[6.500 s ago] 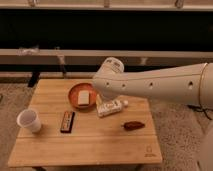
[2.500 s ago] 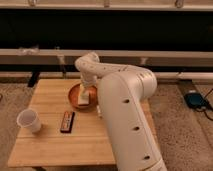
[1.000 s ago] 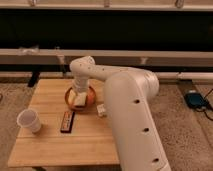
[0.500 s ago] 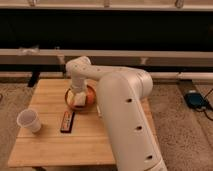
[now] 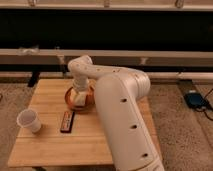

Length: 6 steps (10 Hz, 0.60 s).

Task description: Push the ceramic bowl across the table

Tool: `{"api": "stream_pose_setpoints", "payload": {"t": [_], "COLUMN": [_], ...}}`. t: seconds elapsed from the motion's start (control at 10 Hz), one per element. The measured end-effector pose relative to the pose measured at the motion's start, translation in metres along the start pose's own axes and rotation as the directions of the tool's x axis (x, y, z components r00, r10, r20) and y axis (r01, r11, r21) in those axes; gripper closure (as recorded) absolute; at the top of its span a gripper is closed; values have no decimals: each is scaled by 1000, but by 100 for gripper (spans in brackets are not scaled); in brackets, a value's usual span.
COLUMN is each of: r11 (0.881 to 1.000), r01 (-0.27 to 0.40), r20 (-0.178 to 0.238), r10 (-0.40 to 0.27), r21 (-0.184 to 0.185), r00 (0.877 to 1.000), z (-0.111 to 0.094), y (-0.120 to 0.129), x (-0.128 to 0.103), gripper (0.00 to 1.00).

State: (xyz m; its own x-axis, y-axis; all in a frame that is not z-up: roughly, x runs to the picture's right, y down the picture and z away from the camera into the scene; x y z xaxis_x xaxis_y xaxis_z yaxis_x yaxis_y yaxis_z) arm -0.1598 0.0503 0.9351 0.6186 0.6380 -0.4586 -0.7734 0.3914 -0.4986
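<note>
The orange-brown ceramic bowl [image 5: 71, 101] sits on the light wood table [image 5: 50, 142], in its far middle part. A pale block [image 5: 75, 97] shows inside the bowl. My gripper [image 5: 80, 90] comes down from above at the end of the white arm and sits in or against the bowl, over its right half. The arm hides the bowl's right side and the table beyond it.
A white cup [image 5: 28, 120] stands near the table's left edge. A dark flat rectangular object [image 5: 67, 121] lies just in front of the bowl. My large white arm [image 5: 122, 115] covers the table's right side. A blue object [image 5: 196, 100] lies on the floor at right.
The gripper has moved across and down to the bowl, and the bowl has shifted slightly to the left and toward the front of the table. The cup and the dark object have not moved.
</note>
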Motion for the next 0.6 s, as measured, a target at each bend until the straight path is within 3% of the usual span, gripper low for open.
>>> {"api": "stream_pose_setpoints", "payload": {"t": [0.6], "r11": [998], "r01": [53], "r20": [-14], "r10": [-53], "r21": [30], "r00": [998], "z": [14], "y": [28], "x": [8], "gripper": [20]}}
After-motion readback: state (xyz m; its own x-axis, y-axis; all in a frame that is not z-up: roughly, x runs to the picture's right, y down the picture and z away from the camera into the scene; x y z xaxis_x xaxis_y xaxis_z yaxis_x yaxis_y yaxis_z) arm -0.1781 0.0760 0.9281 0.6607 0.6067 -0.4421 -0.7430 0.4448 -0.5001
